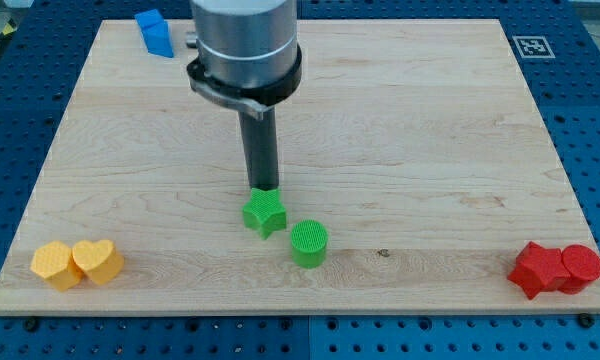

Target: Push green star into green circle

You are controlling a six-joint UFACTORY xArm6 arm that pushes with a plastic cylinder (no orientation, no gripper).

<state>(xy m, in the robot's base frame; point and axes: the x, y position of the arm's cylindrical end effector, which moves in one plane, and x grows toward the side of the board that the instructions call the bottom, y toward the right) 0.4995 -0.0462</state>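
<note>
A green star [265,213] lies on the wooden board [400,130] below the middle. A green circle [308,243] stands just to its lower right, a small gap apart. My tip [263,189] is at the star's top edge, touching or nearly touching it, on the side away from the circle. The dark rod rises from there to the grey arm body at the view's top.
A blue block [155,31] sits at the top left. A yellow hexagon [56,265] and a yellow heart [98,261] touch at the bottom left. A red star [538,269] and a red circle [581,267] touch at the bottom right.
</note>
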